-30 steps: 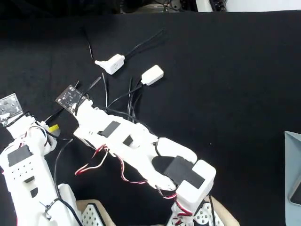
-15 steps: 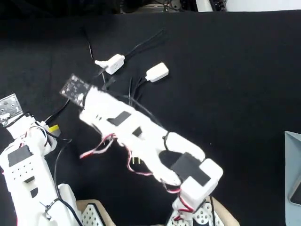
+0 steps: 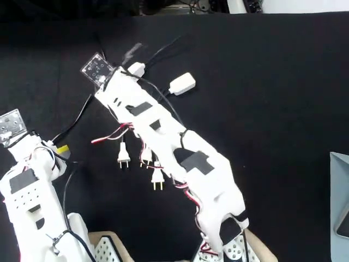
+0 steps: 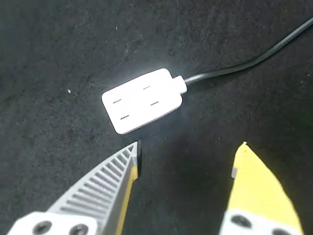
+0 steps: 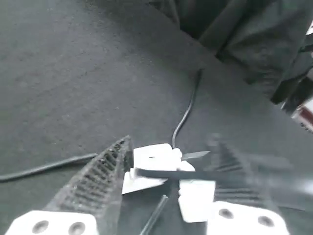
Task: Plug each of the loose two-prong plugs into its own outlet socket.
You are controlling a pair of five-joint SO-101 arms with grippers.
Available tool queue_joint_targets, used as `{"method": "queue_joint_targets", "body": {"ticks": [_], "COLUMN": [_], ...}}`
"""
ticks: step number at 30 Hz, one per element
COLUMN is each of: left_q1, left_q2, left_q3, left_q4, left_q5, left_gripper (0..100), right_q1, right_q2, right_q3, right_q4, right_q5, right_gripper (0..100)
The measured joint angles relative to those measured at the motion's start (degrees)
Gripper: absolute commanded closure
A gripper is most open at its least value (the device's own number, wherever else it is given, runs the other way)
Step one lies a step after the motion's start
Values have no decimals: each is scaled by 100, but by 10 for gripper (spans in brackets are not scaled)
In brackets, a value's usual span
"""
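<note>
Beneath the left gripper (image 4: 189, 147), jaws apart, lies an outlet socket (image 4: 142, 100); overhead, three loose plugs (image 3: 124, 159)

**Materials and surface finishes at the plug-and-socket station**

The tabletop (image 3: 272, 109) is covered in black cloth, matt and finely napped, with a few pale specks of lint in the left wrist view. The outlet socket (image 4: 143, 100) is smooth white plastic with a soft sheen. Its cord (image 4: 244, 63) has a smooth black sheath. The loose plugs (image 3: 124, 160) have white plastic bodies and small prongs with a brassy look. The left jaws are plastic, one pale grey and ribbed, the other yellow and smooth-faced. The right arm (image 3: 180, 158) and left arm (image 3: 27, 202) have matt white plastic shells with black panels. Thin red and white sheathed wires (image 3: 109, 136) hang from the right arm.
</note>
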Motion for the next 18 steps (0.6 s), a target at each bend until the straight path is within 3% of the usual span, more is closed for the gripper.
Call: {"method": "queue_joint_targets", "body": {"ticks": [9,18], "left_q1": [0,0], "left_q2": [-9,-9], "left_q3": [44,44], "left_q4": [0,0], "left_q5": [0,0], "left_gripper": [697,697], "right_q1": [-255,-255], "right_q2": [-862,-2954], "right_q3": [343,1969], "right_q4": [1653,3332], "right_q5": [-123,-1002], "right_gripper": [810,808]}}
